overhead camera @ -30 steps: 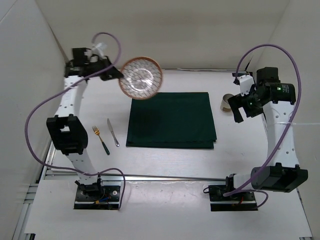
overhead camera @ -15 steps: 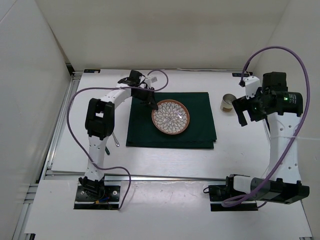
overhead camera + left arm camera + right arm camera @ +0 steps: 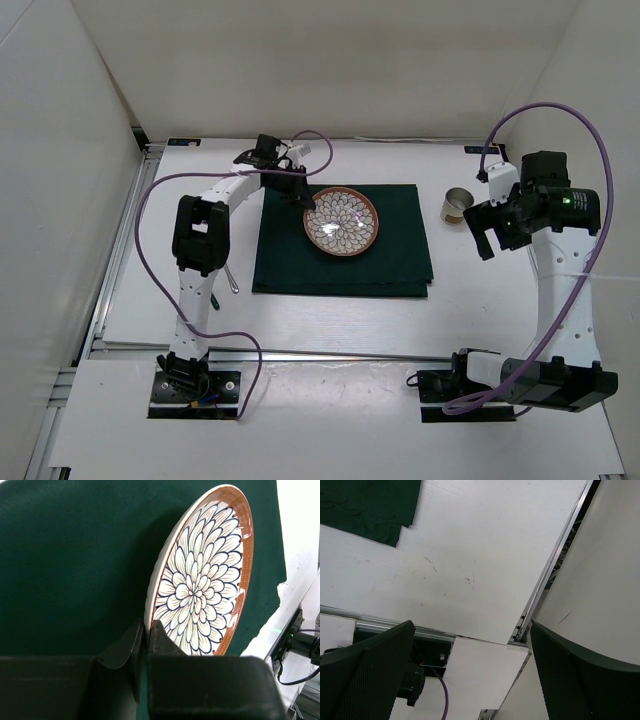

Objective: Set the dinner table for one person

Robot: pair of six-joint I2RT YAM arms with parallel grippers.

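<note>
A round plate (image 3: pixel 345 222) with a brown rim and a white petal pattern is over the middle of the dark green cloth (image 3: pixel 390 270), which lies on the white dinner table (image 3: pixel 330 320). My left gripper (image 3: pixel 308 204) is shut on the plate's left rim. In the left wrist view the fingers (image 3: pixel 160 635) pinch the rim of the plate (image 3: pixel 200 580), which tilts against the cloth (image 3: pixel 75 555). My right gripper (image 3: pixel 485 238) is open and empty, raised over the table's right side. In its wrist view (image 3: pixel 470 675) bare table (image 3: pixel 470 555) and its front edge lie between the fingers.
A small metal cup (image 3: pixel 457 205) stands right of the cloth, close to my right gripper. A knife (image 3: pixel 231 279) and a fork's dark handle (image 3: pixel 212 298) lie left of the cloth, partly behind my left arm. A cloth corner (image 3: pixel 370 505) shows in the right wrist view.
The left arm swung the plate from high at the back left down onto the cloth, then shifted it slightly toward the back. The right gripper moved only slightly.
</note>
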